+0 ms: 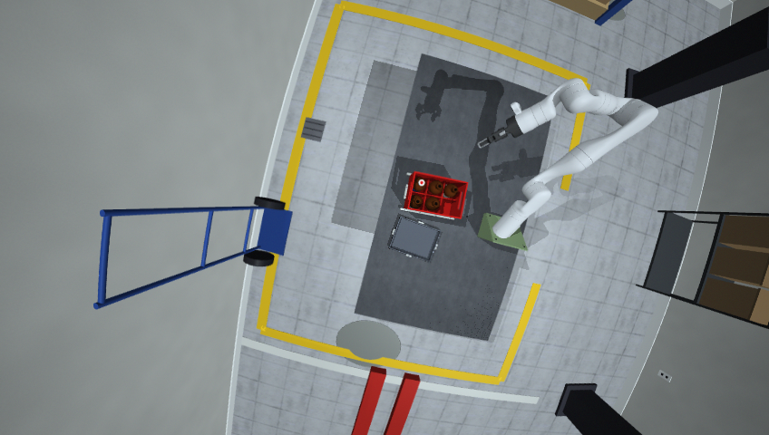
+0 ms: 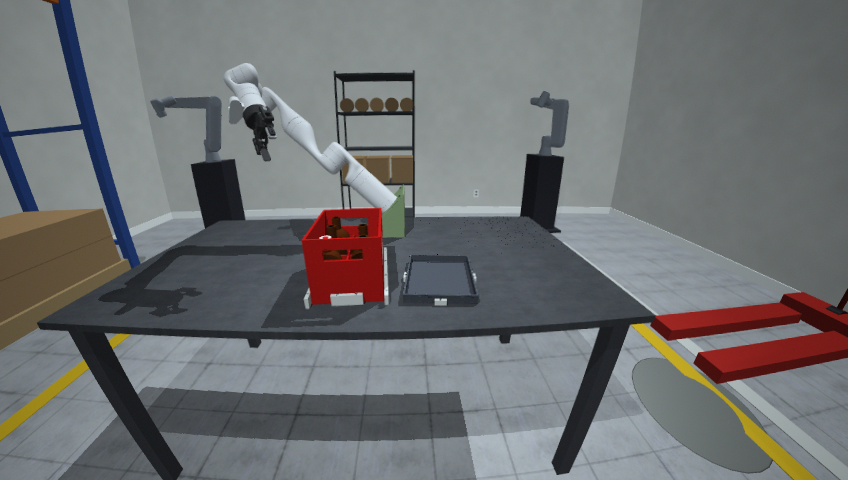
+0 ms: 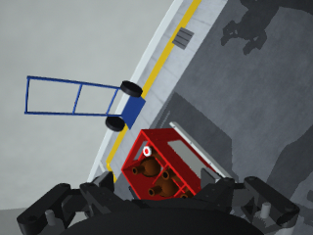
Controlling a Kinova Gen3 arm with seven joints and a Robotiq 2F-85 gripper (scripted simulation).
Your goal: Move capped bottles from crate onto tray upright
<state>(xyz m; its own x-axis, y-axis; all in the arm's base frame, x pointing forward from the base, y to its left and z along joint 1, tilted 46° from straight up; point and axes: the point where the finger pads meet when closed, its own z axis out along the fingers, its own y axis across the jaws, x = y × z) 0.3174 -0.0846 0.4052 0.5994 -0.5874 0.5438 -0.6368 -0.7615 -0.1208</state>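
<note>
A red crate (image 1: 435, 195) stands on the dark table and holds several brown bottles. One bottle at the crate's corner has a white and red cap (image 1: 421, 183); the others (image 1: 443, 189) show brown tops. The crate also shows in the exterior view (image 2: 343, 255) and in the wrist view (image 3: 163, 172). An empty dark tray (image 1: 414, 236) lies beside the crate and also shows in the exterior view (image 2: 440, 279). My gripper (image 1: 481, 142) is open and empty, high above the table and away from the crate; it also shows in the exterior view (image 2: 262, 148).
A green base block (image 1: 499, 231) carries my arm at the table edge near the crate. White stop blocks (image 2: 345, 299) sit against the crate. Two grey robot arms on black stands, a shelf (image 2: 373, 136), a blue trolley (image 1: 189, 247) and red forks (image 2: 749, 333) surround the table.
</note>
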